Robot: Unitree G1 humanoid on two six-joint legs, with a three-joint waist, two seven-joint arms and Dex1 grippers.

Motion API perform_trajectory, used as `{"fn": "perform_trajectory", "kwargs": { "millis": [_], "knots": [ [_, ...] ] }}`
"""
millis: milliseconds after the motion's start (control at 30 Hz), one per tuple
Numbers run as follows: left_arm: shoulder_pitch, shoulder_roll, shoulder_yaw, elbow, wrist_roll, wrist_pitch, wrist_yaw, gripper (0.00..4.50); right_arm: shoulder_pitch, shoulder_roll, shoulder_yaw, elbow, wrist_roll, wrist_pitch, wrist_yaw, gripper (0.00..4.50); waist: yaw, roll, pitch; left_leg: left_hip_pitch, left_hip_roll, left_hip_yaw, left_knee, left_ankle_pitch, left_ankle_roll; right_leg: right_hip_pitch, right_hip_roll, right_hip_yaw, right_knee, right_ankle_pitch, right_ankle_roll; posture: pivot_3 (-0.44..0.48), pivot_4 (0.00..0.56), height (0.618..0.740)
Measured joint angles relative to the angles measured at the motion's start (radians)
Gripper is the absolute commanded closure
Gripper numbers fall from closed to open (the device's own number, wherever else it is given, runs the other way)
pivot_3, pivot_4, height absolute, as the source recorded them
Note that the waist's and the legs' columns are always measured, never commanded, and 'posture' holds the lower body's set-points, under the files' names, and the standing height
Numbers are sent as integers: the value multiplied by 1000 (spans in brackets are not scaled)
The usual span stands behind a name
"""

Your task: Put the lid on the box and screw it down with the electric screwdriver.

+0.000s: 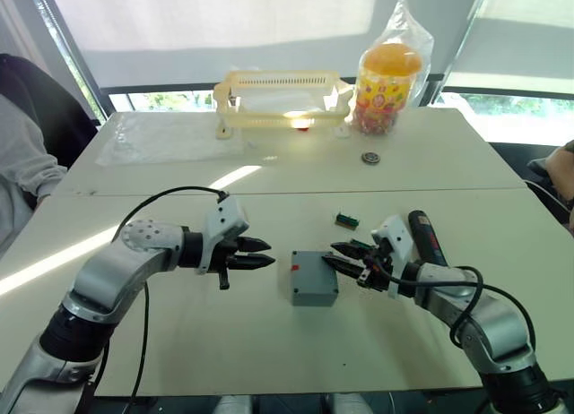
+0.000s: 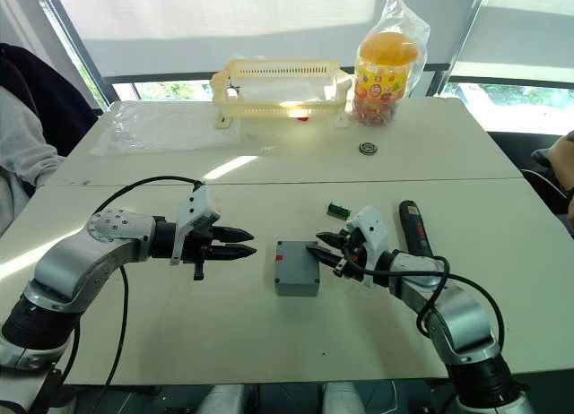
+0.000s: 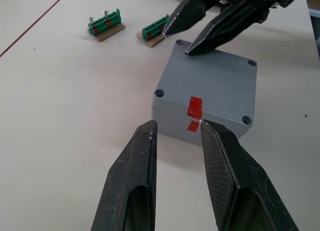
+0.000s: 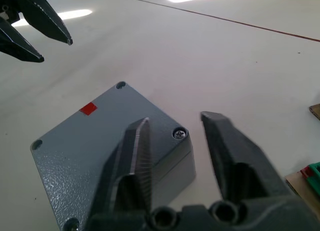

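The grey-blue box [image 1: 314, 288] stands mid-table with the flat lid [image 3: 210, 86] lying on top, red marks on lid and box side lined up. A screw [image 4: 179, 133] sits in one lid corner; the other corner holes I see look empty. My left gripper [image 1: 271, 254] is open, pointing at the box's marked side from a short gap. My right gripper [image 1: 329, 254] is open, its fingers either side of the screwed corner, holding nothing. The black electric screwdriver [image 1: 429, 237] lies on the table just beyond my right wrist.
Two small green terminal blocks [image 3: 105, 27] lie behind the box. At the table's far side are a yellow rack [image 1: 282, 96], a bagged candy jar [image 1: 387, 78], a small round part [image 1: 370, 158] and a clear plastic sheet [image 1: 166, 136]. A person [image 1: 22, 154] sits at left.
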Motion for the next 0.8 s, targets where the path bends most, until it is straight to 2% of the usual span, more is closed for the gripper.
{"fn": "perform_trajectory", "kwargs": {
  "millis": [67,200,300,367,433,467,533,667,800],
  "knots": [
    [-1,0,0,0,-5,1,-2,3174,-4,-25,-2,-2,-3,1,9,532,1,0,0,0,0,0,0,0,0,0,0,0,0,0,0,0,150,740],
    [-26,13,3,0,-22,-2,-34,3174,-35,-112,-79,-48,65,84,35,532,2,0,0,0,0,0,0,0,0,0,0,0,0,0,0,0,150,740],
    [-61,30,7,0,-40,-12,-78,3174,-126,-204,-240,-88,249,258,48,532,2,0,0,0,0,0,0,0,0,0,0,0,0,0,0,0,150,740],
    [-81,34,8,-1,-49,-25,-111,3174,-188,-303,-354,-66,344,392,52,532,3,0,0,0,0,0,0,0,0,0,0,-1,-1,0,0,0,150,740],
    [-87,39,5,-7,-52,-33,-131,3174,-197,-411,-392,-24,362,463,69,7,5,0,0,-1,0,0,0,0,0,1,0,-1,-1,0,0,0,150,740],
    [-87,40,-1,-18,-52,-39,-142,3174,-190,-483,-387,17,363,505,94,7,6,0,0,-1,0,0,0,0,0,1,-1,-1,-2,0,-1,0,150,740],
    [-84,39,-13,-42,-54,-48,-152,3174,-197,-558,-367,86,362,565,125,7,3,0,0,-1,0,1,0,0,0,1,-1,0,-3,-1,-3,0,150,740],
    [-63,8,-30,-121,-67,-53,-134,3174,-336,-714,-173,270,325,737,165,7,-6,2,0,0,0,5,0,0,0,-1,-1,3,-3,-2,-4,0,150,740],
    [-26,-51,-35,-153,-76,-49,-69,3174,-468,-754,43,407,286,841,248,7,-5,2,0,-1,1,5,0,0,0,-2,-1,3,-2,-1,-3,0,150,740]
  ]
}}
